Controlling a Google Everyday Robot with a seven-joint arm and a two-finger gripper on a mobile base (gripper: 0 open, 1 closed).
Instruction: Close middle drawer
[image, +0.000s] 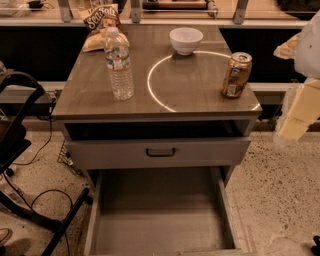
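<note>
The middle drawer (160, 220) is pulled far out at the bottom of the camera view. Its deep plain grey box is open and empty, and its front is cut off by the lower edge. Above it, a narrower grey drawer front (160, 151) with a small dark bar pull stands slightly out, leaving a dark gap under the cabinet top. My gripper (294, 125) hangs at the right edge, pale and blurred, beside the cabinet's right front corner and above the floor. It is well apart from the open drawer and touches nothing.
On the cabinet top (190, 85) stand a water bottle (119, 62), a white bowl (186, 40), a soda can (237, 75) near the right edge and a chip bag (101, 25) at the back. A black chair frame (20, 150) and cables lie on the speckled floor at left.
</note>
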